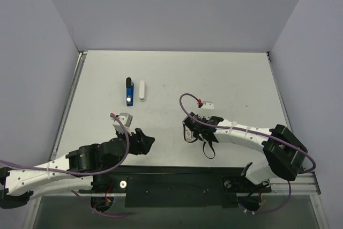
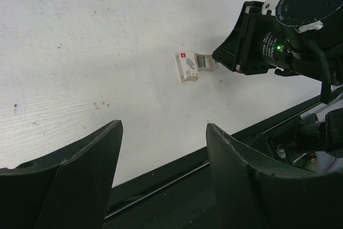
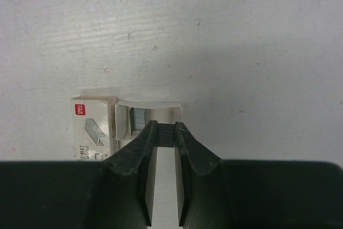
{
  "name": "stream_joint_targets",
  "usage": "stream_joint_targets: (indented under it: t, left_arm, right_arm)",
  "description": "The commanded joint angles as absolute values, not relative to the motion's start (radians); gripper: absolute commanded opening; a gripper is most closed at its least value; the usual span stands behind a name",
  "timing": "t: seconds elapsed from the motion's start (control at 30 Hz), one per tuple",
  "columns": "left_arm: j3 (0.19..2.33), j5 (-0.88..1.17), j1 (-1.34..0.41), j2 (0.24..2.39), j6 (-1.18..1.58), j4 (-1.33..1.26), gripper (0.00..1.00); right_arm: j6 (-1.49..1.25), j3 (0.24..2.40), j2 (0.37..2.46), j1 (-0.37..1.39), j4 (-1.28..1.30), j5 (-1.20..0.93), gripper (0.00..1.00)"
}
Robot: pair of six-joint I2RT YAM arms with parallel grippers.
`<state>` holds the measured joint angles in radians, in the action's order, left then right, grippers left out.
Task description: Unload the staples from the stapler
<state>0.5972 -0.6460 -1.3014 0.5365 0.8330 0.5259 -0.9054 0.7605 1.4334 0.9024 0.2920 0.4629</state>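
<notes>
The small blue stapler (image 1: 129, 95) with a black far end lies on the table left of centre, apart from both arms. My right gripper (image 3: 166, 133) is shut on a short dark strip of staples (image 3: 166, 135), held just over the pulled-out tray (image 3: 155, 108) of a white staple box (image 3: 94, 127). More staples (image 3: 138, 120) sit in that tray. From above, the right gripper (image 1: 202, 112) is at the box (image 1: 208, 102). Near the front edge my left gripper (image 1: 147, 141) stands open with nothing in it (image 2: 163, 127), facing the box (image 2: 186, 68).
A small white bar (image 1: 142, 90) lies just right of the stapler, parallel to it. Grey walls close the table on three sides. A black rail (image 1: 177, 172) runs along the near edge between the arm bases.
</notes>
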Motion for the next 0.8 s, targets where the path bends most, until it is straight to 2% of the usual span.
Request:
stream_joint_targets:
  t: [0.0, 0.37, 0.77]
  left_arm:
    - [0.604, -0.644, -1.302, 0.528, 0.828, 0.486, 0.74]
    - [0.603, -0.649, -1.302, 0.52, 0.827, 0.492, 0.74]
    - [0.603, -0.647, -1.302, 0.526, 0.83, 0.492, 0.74]
  right_arm:
    - [-0.925, 0.778, 1.463, 0.894, 0.287, 0.466, 0.02]
    - [-0.933, 0.779, 1.494, 0.887, 0.276, 0.463, 0.03]
    - [-0.937, 0.779, 1.5, 0.885, 0.272, 0.456, 0.16]
